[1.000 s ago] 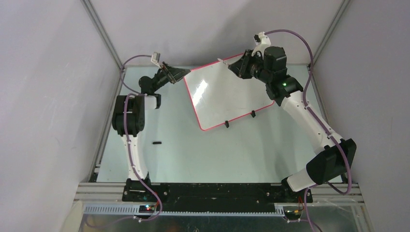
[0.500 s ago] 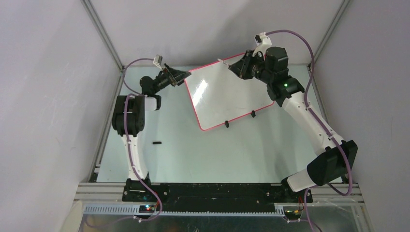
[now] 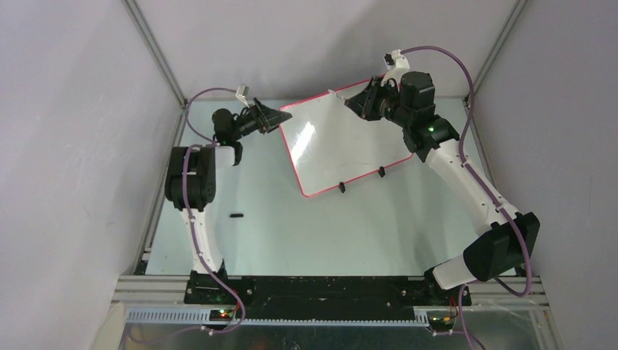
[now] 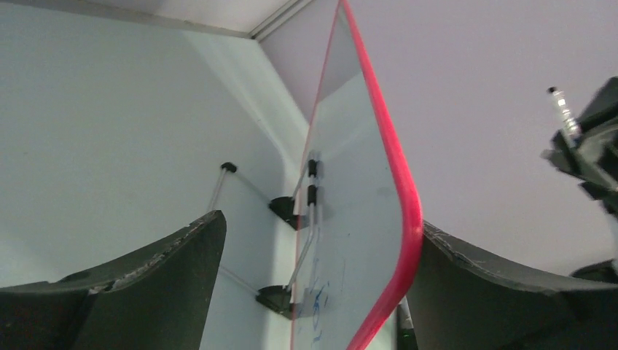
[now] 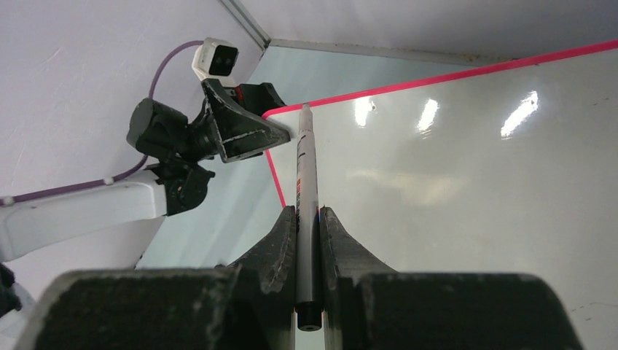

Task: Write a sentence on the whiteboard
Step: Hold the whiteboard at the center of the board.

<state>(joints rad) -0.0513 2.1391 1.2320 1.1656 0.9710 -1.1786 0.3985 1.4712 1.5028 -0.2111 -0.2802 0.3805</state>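
Since a second ago the left hand (image 3: 275, 117) has slid a little to the right, and it now straddles the far left corner of the whiteboard (image 3: 342, 146). Its jaws stand wide apart with the red rim (image 4: 397, 175) running between the two fingers. The left finger is clear of the board, but I cannot tell whether the right one touches it. On the pale worktop (image 3: 291, 226) in front of that arm lies a small black piece (image 3: 235, 216), well apart from everything else. The whiteboard stands tilted near the back of the worktop, propped on two black clip feet (image 3: 341, 187), with its glossy face catching the lights. At its far edge the right hand (image 5: 308, 215) is clamped on a slim marker (image 5: 306, 168) that points along the board face toward the left corner. I cannot tell whether the tip meets the surface
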